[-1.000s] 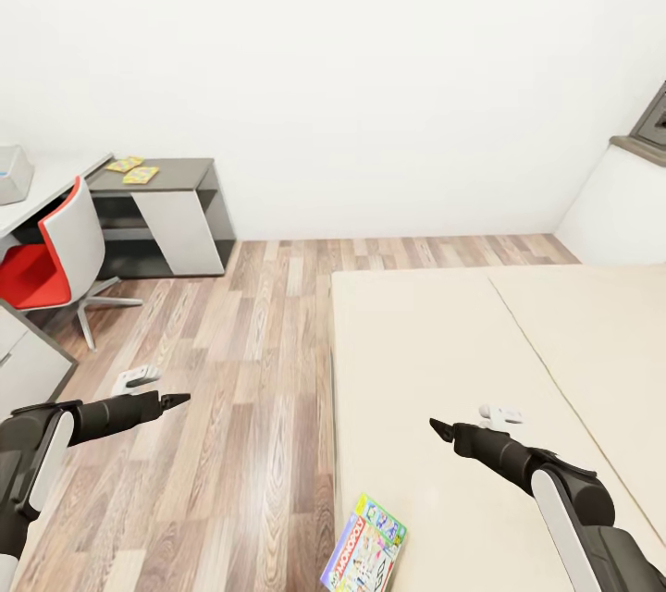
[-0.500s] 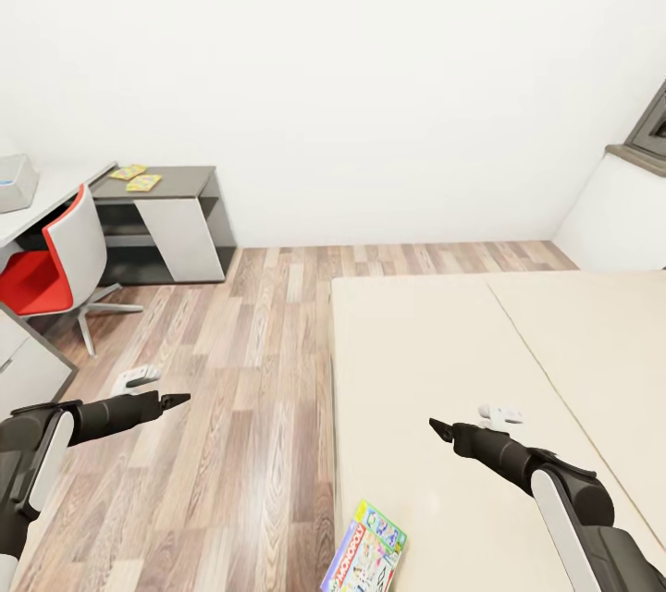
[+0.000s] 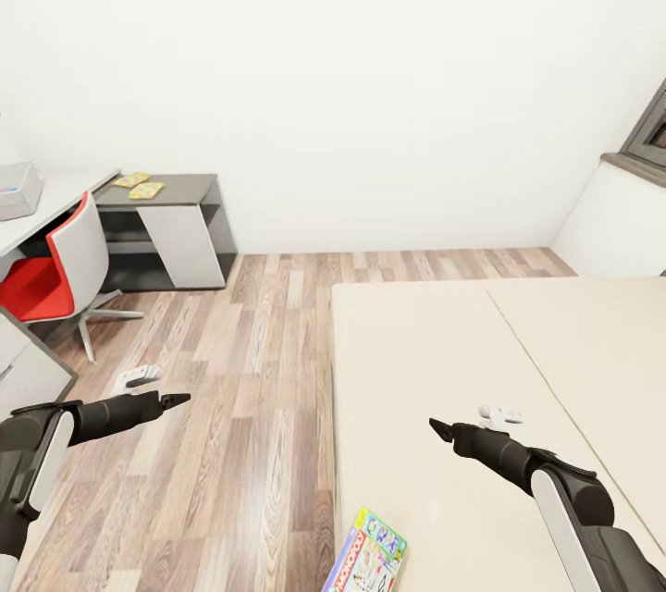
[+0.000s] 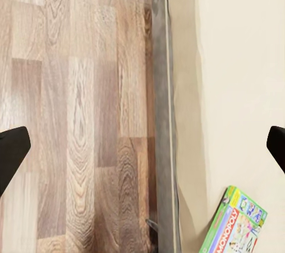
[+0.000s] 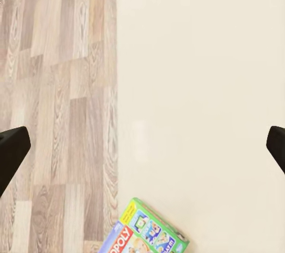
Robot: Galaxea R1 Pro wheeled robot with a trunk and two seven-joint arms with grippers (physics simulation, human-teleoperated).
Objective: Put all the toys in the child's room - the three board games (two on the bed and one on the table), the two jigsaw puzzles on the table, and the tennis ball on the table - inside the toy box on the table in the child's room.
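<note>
Nearest of all, a Monopoly board game [image 3: 366, 557] lies flat on the beige bed [image 3: 435, 361], close to the mattress edge that borders the wood-plank floor [image 3: 250, 342], its green and blue printed cover facing up and partly cut off by the bottom of the head view. It reads as a thin, stiff cardboard box, probably light, with a smooth cover that could slip between narrow fingers. Lying flush on a soft mattress, it offers little to pinch from above; the better hold is likely across the thin edge nearest the mattress border, where one finger may press down into the bedding or slide under the corner.

Above it, the left hand [image 3: 176, 400] hangs over the floor and the right hand [image 3: 442, 430] over the mattress, both empty. In each wrist view the dark fingertips [image 4: 12, 155] sit at opposite borders of the picture, so both hands are spread wide, with the game box [image 5: 145, 232] low between the right fingertips [image 5: 10, 149].

Just beyond the right hand a small white piece is part of the right arm; another [image 3: 139, 377] is part of the left arm.

Farther off, a red and white swivel chair [image 3: 55, 273] stands at the light grey surface [image 3: 51, 199], which carries the toy box [image 3: 18, 189] at the far left edge. On the lower dark grey section [image 3: 176, 190] lie the two jigsaw puzzles [image 3: 139, 185], flat, thin and side by side.
</note>
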